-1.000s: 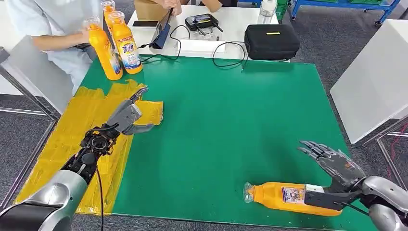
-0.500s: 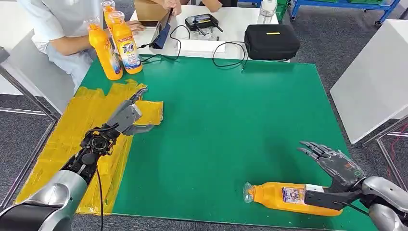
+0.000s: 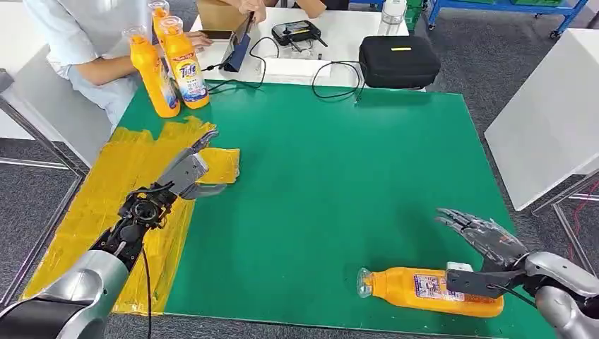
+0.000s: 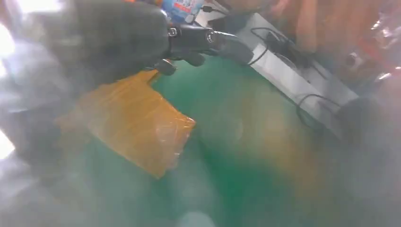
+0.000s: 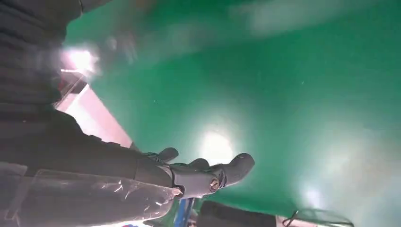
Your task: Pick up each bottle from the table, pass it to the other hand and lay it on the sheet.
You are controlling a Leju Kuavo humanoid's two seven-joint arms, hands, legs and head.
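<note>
An orange bottle (image 3: 410, 288) lies on its side near the front right edge of the green mat (image 3: 339, 162), cap end pointing left. My right hand (image 3: 491, 251) hovers at its base end with fingers spread wide and above it; the wrist camera's mount crosses in front of the bottle's base. In the right wrist view the hand's fingers (image 5: 203, 175) hold nothing. My left hand (image 3: 189, 166) is open over the inner edge of the yellow sheet (image 3: 106, 198) at the mat's left side. The left wrist view is blurred and shows the sheet's corner (image 4: 135, 127).
Three orange bottles (image 3: 182, 63) stand upright at the mat's far left corner, beside a seated person (image 3: 85, 35). A black case (image 3: 399, 60), cables and devices lie on the white table behind. Another white table (image 3: 551, 106) stands at the right.
My right hand has sunk slightly beside the lying bottle. The person's arm now reaches behind the standing bottles. My left hand has stayed in place.
</note>
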